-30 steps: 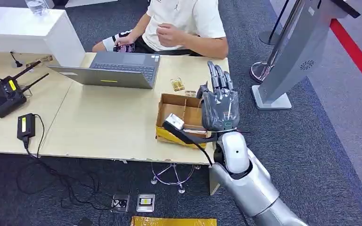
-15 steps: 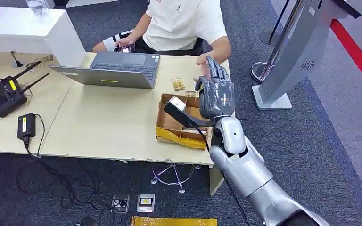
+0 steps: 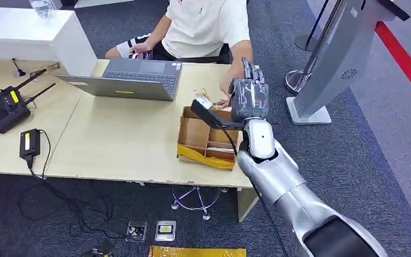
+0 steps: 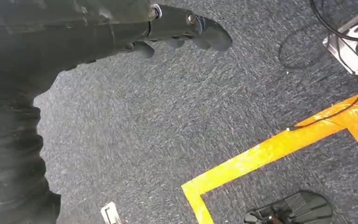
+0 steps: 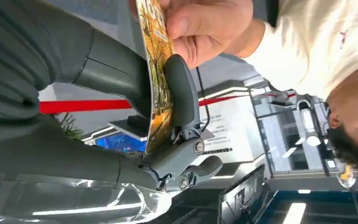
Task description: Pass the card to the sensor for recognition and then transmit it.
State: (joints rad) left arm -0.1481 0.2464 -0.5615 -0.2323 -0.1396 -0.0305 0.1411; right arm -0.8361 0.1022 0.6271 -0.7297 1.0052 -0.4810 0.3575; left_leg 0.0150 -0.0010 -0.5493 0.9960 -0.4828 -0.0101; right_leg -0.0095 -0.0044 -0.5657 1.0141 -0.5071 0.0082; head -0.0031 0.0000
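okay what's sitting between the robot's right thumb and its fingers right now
A card with an autumn-coloured picture, pinched by the right hand; a person's hand grips its far end. The right wrist view shows this.

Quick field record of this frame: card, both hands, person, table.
card: thin card with a yellow-orange printed picture, clamped between the right hand's thumb and finger
right hand: grey many-fingered hand, raised over the far table edge, holds the card
person's hand: bare hand grips the card's other end
left hand: dark hand, hangs over grey carpet, holds nothing
table: light wooden table with open cardboard box, grey laptop
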